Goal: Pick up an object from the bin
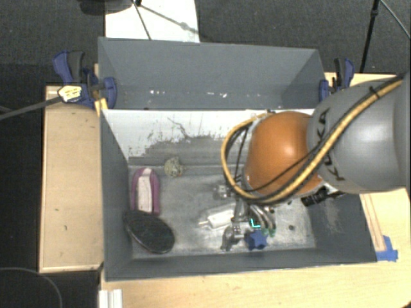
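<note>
Now your gripper (241,231) sits low by the front wall of the grey metal bin (205,69); you cannot tell how wide it stands. A pale whitish elongated piece (215,220) lies just beside it toward the view's left, long axis across the bin, with a small blue block (257,240) close on the other side. Open floor stretches leftward to a black oval pad (149,231).
</note>
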`<state>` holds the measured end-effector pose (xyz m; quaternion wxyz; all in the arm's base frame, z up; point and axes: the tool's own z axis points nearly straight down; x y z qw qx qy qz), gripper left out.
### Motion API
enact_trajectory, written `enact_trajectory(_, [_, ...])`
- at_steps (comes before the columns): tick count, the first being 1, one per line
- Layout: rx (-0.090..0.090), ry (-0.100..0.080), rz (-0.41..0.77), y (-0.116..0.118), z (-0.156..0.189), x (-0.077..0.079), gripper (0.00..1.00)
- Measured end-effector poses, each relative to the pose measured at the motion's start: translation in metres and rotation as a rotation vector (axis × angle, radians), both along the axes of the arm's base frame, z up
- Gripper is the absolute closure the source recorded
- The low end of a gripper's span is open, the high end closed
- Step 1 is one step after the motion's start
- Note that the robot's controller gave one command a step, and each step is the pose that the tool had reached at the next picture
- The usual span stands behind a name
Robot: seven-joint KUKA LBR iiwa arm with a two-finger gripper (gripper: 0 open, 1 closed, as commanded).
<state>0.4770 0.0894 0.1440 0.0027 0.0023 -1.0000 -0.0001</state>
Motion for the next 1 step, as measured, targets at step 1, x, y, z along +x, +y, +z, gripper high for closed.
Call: enact_trajectory(1, [-0.002,-0.001,-0.009,-0.0213,-0.0729,0.0158,0.00])
